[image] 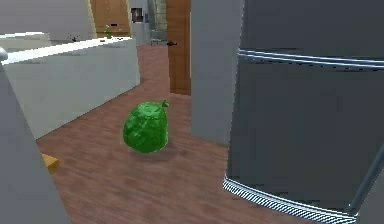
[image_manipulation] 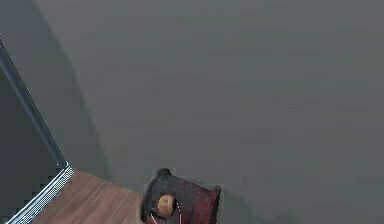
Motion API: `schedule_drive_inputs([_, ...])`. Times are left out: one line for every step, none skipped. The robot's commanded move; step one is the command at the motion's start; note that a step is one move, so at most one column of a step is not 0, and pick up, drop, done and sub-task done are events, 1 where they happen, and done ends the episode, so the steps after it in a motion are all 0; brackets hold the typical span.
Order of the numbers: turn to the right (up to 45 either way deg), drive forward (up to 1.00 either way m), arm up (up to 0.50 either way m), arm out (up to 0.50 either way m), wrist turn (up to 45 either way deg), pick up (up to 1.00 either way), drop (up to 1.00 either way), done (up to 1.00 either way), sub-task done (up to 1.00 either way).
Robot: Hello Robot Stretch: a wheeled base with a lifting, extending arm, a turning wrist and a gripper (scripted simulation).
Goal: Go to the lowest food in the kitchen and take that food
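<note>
Floor was red-brown planks, blob bright green. Fridge dark grey with pale striped grille. Bench white. Lump was tan, tub dark red and black.

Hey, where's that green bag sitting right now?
In the forward view, the green bag sits on the wooden floor left of centre, between the white counter and the dark fridge.

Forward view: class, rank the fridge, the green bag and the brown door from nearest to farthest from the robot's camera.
1. The fridge, at the right, nearest.
2. The green bag, on the floor left of it.
3. The brown door, behind the bag, farthest.
</note>
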Motion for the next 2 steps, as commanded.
schedule_drive_inputs([0.0,0.00,0.00,0.00,0.0,1.00,0.00,0.00,0.00])
schedule_drive_inputs([0.0,0.00,0.10,0.00,0.0,0.00,0.00,0.00,0.00])
